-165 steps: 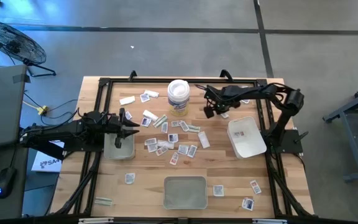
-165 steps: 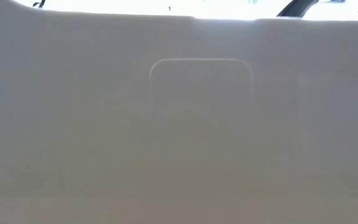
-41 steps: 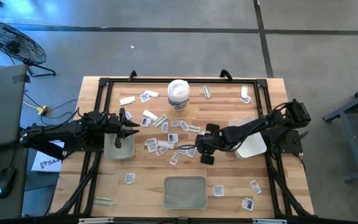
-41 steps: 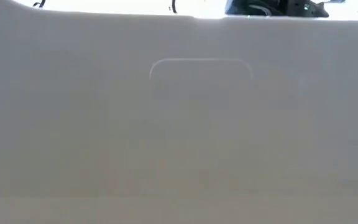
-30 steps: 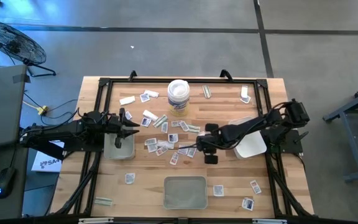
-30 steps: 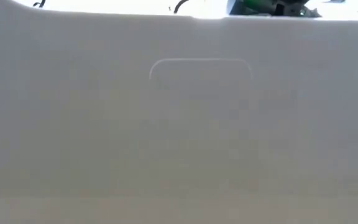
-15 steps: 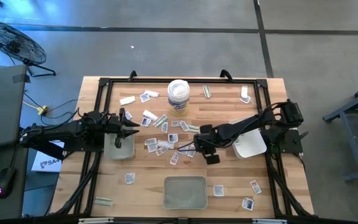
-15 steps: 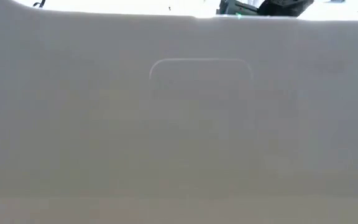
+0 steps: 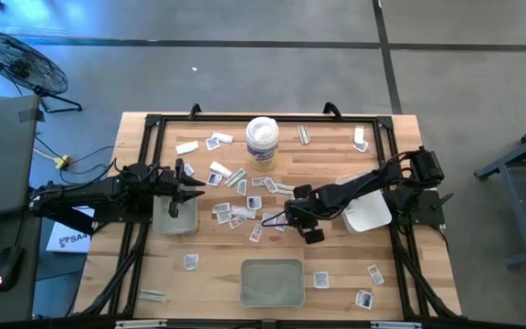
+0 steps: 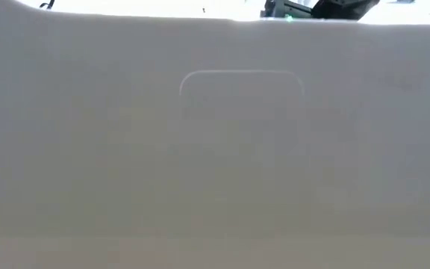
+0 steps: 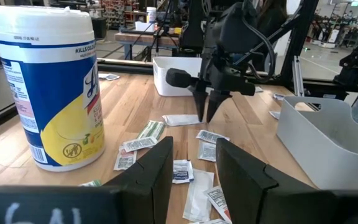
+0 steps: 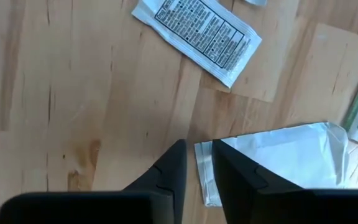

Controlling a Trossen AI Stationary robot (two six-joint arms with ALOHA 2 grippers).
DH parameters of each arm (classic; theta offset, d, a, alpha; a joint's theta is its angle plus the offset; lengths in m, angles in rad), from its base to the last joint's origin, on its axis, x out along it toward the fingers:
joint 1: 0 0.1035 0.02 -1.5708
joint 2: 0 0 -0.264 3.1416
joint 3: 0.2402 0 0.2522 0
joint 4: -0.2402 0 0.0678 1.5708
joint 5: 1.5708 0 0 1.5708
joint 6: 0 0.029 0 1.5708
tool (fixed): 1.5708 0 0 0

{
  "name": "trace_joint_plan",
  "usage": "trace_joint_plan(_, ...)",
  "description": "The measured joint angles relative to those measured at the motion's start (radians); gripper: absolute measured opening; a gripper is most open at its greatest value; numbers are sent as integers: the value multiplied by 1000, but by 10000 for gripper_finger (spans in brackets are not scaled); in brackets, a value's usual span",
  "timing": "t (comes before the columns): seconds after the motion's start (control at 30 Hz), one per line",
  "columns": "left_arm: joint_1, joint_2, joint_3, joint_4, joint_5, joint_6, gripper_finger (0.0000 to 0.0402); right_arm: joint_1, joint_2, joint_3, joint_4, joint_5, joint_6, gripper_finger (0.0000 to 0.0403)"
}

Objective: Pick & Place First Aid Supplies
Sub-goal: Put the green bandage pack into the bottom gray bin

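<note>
Several small first aid packets [image 9: 245, 212] lie flat and scattered on the middle of the wooden table; more are near the far and near edges. My right gripper [image 9: 292, 217] points down at the right side of this cluster. In the right wrist view its gripper [image 12: 202, 167] shows only a narrow gap, with the sealed edge of a white packet [image 12: 278, 158] in that gap. The left wrist view shows the same right gripper [image 11: 205, 117] just above the table. My left gripper [image 9: 188, 187] hovers open and empty over the left tray [image 9: 173, 222]. My right gripper comes from above, pointing down. One fingertip [image 12: 174, 167] stands over bare wood beside the white packet's edge [image 12: 204, 177], the other [image 12: 232, 171] over the packet itself. The packet lies flat on the table. Whether the fingertips touch it, I cannot tell.
A white wipes tub [image 9: 262, 142] stands near the far edge. A white tray [image 9: 370, 215] sits under the right arm and a grey tray [image 9: 270, 283] at the near edge. The low view is blocked by a pale tray wall [image 10: 215, 149].
My right gripper has shifted well toward the table's near edge, staying low over the right side of the packet cluster. The packets have not visibly moved.
</note>
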Motion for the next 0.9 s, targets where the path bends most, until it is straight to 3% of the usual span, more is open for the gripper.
trace_joint_plan(0.23,0,0,0,0,0,0,120,-38,1,0,-10,-31,67,4)
trace_joint_plan(0.57,0,0,0,0,0,0,120,-42,5,26,-20,-3,70,3)
trace_joint_plan(0.9,0,0,0,0,0,0,120,8,4,210,-131,-8,73,1)
